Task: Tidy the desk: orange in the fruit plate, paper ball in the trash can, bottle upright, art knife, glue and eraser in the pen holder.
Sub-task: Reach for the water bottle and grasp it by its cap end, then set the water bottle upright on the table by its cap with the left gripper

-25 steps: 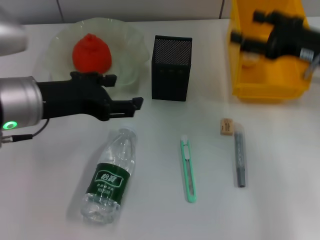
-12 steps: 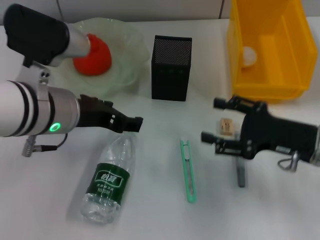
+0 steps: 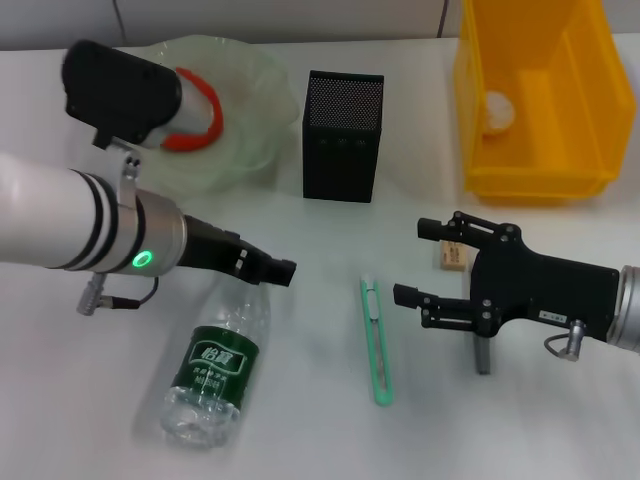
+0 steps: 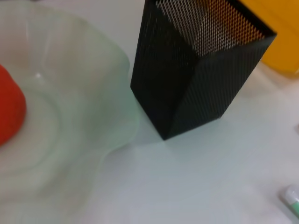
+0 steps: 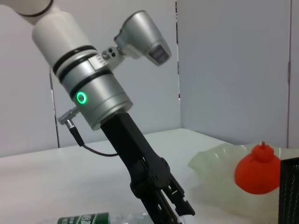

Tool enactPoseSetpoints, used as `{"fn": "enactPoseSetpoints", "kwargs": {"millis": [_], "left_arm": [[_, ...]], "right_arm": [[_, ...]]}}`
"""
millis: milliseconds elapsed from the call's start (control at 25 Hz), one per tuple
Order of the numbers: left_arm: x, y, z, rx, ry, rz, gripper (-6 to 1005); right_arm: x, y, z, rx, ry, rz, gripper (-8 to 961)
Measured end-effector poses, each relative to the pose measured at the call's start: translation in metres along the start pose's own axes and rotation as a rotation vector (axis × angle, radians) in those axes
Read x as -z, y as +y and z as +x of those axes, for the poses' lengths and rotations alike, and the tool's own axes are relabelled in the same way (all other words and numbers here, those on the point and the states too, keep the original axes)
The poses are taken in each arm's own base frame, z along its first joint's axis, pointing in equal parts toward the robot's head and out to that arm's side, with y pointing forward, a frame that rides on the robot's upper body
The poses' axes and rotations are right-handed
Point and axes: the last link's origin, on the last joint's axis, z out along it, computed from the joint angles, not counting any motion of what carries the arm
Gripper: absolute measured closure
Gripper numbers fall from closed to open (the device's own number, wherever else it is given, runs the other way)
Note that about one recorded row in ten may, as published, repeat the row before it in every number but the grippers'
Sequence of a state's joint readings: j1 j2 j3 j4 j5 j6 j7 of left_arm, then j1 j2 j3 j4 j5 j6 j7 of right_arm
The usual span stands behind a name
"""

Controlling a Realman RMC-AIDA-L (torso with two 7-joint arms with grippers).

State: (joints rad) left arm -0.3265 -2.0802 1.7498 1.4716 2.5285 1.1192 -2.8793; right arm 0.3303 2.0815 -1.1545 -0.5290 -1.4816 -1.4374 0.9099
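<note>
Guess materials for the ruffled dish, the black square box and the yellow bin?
Fruit plate: looks like pale green glass, possibly clear plastic; translucent, with soft glossy waves at the rim. Pen holder: likely black metal mesh; the left wrist view shows fine perforated walls you can see through. Trash can: probably moulded plastic; uniform bright yellow, smooth walls with a slight sheen.

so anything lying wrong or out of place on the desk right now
Yes: the bottle lies on its side instead of upright, with the left gripper at its cap end. The art knife, glue and eraser lie loose on the desk beside the open right gripper, outside the pen holder.
</note>
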Motion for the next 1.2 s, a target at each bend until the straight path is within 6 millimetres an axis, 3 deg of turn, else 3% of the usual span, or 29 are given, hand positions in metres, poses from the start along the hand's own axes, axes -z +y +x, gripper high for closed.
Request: {"fn": "enactPoseSetpoints", "kwargs": {"millis": [360, 800, 1040, 1200], "left_arm": [[-0.011, -0.008, -0.003, 0.036, -0.054, -0.01, 164], [-0.008, -0.009, 0.0, -0.002, -0.068, 0.008, 291], [0.01, -0.008, 0.001, -0.121, 0.025, -0.069, 513], [0.03, -0.021, -0.003, -0.168, 0.162, -0.143, 534]], "right_arm": [[0.002, 0.0, 0.004, -0.012, 0.012, 0.013, 127], [0.004, 0.0, 0.004, -0.066, 0.011, 0.016, 128], [0.007, 0.002, 0.005, -0.081, 0.007, 0.019, 129], [0.007, 0.002, 0.004, -0.085, 0.004, 0.021, 129]]}}
